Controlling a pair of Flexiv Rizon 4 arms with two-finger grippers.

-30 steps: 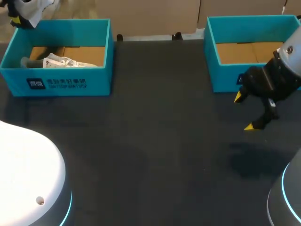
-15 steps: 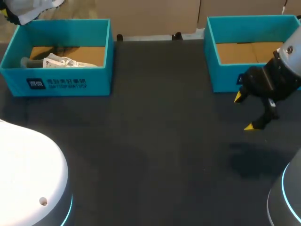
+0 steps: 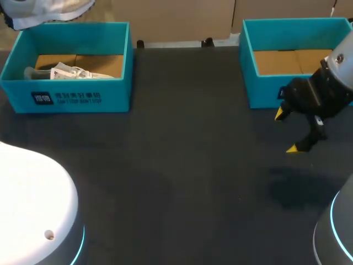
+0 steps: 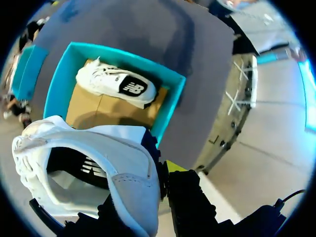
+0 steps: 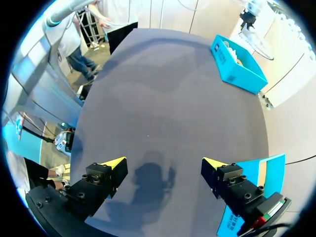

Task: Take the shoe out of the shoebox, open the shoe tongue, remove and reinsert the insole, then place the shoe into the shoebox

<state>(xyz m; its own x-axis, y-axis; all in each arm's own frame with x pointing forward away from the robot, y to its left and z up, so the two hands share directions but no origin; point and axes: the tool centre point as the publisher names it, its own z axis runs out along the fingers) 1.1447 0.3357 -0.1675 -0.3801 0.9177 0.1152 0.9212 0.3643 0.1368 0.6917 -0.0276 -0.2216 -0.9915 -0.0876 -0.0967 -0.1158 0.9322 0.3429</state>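
Gripping one shoe (image 4: 94, 153) above shoebox (image 4: 53, 91) with second shoe (image 4: 116, 85), left hand (image 4: 157, 180); right hand (image 5: 163, 163) spread.

This looks like a robotics lab set up for handling trials. In the head view a dark grey table (image 3: 182, 165) carries two matching teal shoeboxes, one (image 3: 71, 96) at 10 o'clock and one (image 3: 259, 88) at 2 o'clock. The white left arm (image 3: 33, 210) at 8 o'clock and right arm (image 3: 337, 234) at 4 o'clock bear glowing cyan rings
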